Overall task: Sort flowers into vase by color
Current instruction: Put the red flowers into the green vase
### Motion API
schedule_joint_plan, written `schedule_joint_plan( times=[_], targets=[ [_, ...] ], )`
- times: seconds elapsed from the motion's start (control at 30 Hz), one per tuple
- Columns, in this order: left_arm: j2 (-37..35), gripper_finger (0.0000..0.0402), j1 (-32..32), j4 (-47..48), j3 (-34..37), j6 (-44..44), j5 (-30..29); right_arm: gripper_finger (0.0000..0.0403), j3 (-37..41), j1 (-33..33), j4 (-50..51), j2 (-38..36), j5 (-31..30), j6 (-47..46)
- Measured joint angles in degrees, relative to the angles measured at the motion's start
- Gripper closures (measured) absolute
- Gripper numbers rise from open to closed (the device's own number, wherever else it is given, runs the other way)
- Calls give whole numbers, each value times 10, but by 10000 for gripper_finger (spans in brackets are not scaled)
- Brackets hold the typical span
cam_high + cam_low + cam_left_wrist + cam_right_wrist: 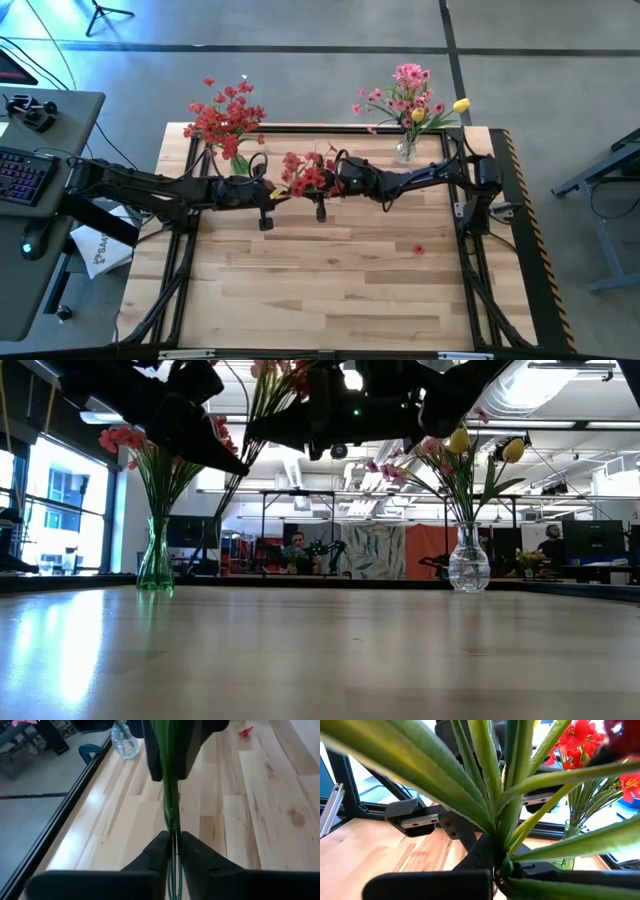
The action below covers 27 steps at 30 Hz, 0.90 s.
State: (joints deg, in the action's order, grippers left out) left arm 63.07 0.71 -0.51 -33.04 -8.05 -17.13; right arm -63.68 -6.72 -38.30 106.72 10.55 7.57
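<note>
A spray of red blossoms (305,172) on thin green stems hangs between my two grippers, above the table's far middle. My left gripper (272,190) (173,851) is shut on its stems. My right gripper (338,181) (497,865) is shut on the same spray where the long leaves (470,780) fan out. A green vase (155,560) near the far-left corner holds red flowers (225,118). A clear vase (405,151) (468,565) near the far-right corner holds pink and yellow blooms (410,95). My left gripper pinches the thin green stems (173,837) between its two fingers, which lie roughly along them; the stems run on forward to the other gripper. The spray is lifted clear of the table. My right gripper pinches the stem bundle at the base of the leaves (499,851); leaves and blossoms spread out past its fingers. The leaves hide the exact place of contact.
A loose red petal (418,249) lies on the wooden tabletop toward the right. A black frame (190,170) runs along the table's edges. A desk with a keyboard (22,170) stands off the left side. The near half of the table holds no objects.
</note>
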Motion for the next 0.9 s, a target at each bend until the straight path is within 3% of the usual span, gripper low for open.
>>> schedule_joint_plan(
  times=[0.13,0.33,0.5,0.73,0.9],
  targets=[
    [0,395,0,0,0,3,1,395,0,0,1,0,0,0],
    [-11,399,1,16,0,2,1,343,0,2,5,-2,0,0],
    [-70,400,3,71,1,18,-65,282,12,-16,47,-31,-1,-2],
    [-233,401,31,94,21,7,-211,245,159,-31,-146,-34,-35,-76],
    [-349,401,39,15,74,-39,-266,247,243,-26,-282,-33,-51,-78]
  ],
)
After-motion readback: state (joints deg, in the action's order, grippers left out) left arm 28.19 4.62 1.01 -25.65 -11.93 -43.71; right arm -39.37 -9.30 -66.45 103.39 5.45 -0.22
